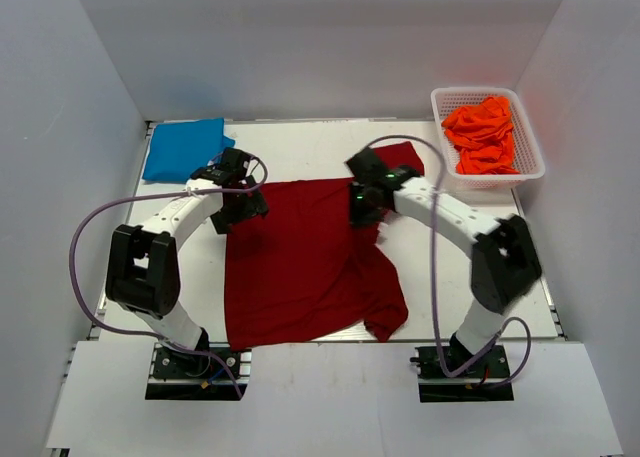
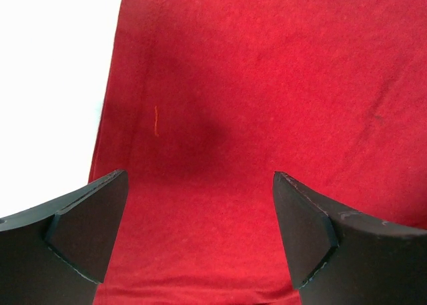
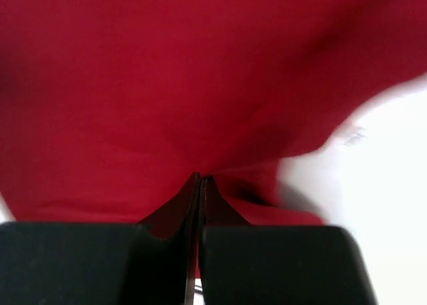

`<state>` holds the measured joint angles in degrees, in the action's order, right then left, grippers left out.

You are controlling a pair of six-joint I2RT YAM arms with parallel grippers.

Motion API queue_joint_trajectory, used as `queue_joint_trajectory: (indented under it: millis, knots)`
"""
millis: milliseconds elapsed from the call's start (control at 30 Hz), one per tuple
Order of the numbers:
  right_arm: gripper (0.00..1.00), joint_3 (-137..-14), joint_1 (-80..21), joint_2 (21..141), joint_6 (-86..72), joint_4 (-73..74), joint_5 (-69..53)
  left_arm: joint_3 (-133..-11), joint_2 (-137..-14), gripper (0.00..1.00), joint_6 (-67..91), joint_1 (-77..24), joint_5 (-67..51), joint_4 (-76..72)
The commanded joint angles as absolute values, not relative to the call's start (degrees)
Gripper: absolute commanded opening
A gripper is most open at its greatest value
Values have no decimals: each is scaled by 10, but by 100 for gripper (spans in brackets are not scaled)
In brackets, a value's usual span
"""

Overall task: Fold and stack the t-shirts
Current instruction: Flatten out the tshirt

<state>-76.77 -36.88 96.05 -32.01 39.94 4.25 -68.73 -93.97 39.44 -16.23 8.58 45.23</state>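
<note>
A dark red t-shirt (image 1: 300, 267) lies spread across the middle of the table, with its lower right corner rumpled. My left gripper (image 1: 240, 209) hovers over the shirt's upper left edge. In the left wrist view the gripper (image 2: 200, 178) stands open, with flat red cloth (image 2: 267, 85) between and below the fingers. My right gripper (image 1: 362, 212) is at the shirt's upper right part. In the right wrist view its jaws (image 3: 200, 178) are shut, pinching a ridge of the red cloth (image 3: 167, 85). A folded blue t-shirt (image 1: 182, 149) lies at the back left. Orange t-shirts (image 1: 485, 135) are heaped at the back right.
The orange shirts sit in a white plastic basket (image 1: 530, 172) at the table's back right corner. Grey walls close in the table on three sides. Both arms' cables loop above the table near the shirt.
</note>
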Motion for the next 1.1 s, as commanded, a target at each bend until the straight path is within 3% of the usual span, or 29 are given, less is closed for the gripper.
queue_joint_trajectory:
  millis: [0, 133, 167, 233, 267, 367, 500, 667, 967, 1067]
  knots:
    - [0, -860, -435, 1045, -348, 350, -56, -684, -901, 99, 395, -151, 96, 479]
    - [0, -992, -488, 1177, -338, 382, -57, -672, -878, 99, 395, -145, 116, 509]
    - [6, -1033, -493, 1192, -337, 421, -54, -664, -878, 99, 395, -145, 116, 509]
    - [28, -1046, -499, 1195, -335, 431, -25, -654, -864, 99, 395, -140, 116, 518]
    - [51, -1022, -499, 1185, -333, 424, -19, -643, -855, 99, 395, -140, 116, 518]
    - [70, -938, -490, 1110, -333, 375, 15, -624, -849, 99, 395, -134, 101, 495]
    - [72, -855, -476, 1027, -344, 370, 59, -610, -854, 99, 395, -129, 79, 467]
    - [63, -746, -442, 975, -367, 339, 31, -592, -866, 99, 383, -142, 40, 407]
    - [58, -853, -438, 1092, -317, 328, 32, -581, -916, 99, 371, -148, -11, 316]
    - [52, -874, -438, 1118, -322, 328, 32, -568, -935, 99, 377, -148, -11, 299]
